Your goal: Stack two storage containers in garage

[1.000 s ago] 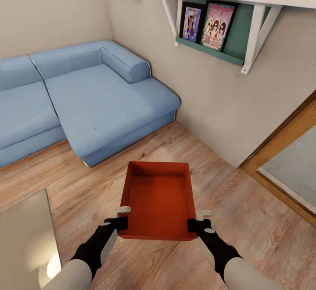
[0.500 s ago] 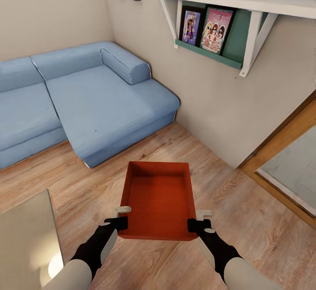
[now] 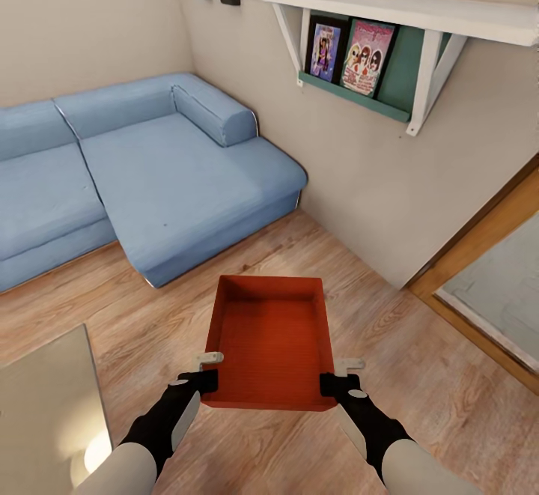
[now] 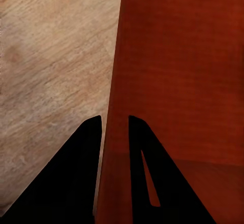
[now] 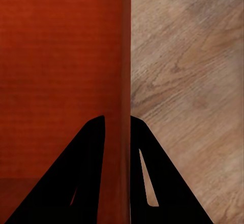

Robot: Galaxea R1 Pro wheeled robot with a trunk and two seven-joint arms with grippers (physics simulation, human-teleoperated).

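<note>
Body has moved slightly; head view, arms and container moved with it.

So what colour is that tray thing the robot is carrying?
Orange-red, with a finely ribbed bottom. The storage container shows best in the head view, held above the wood floor.

Bright, even, soft render light across the head view. Faint shadow under the white wall shelf (image 3: 389, 8) and along the blue sofa (image 3: 157, 173) base. Pale glare on a glass surface (image 3: 49, 405) at lower left. Wrist views soft, slightly blurred, fingers (image 4: 76, 178) pure black silhouettes.
</note>
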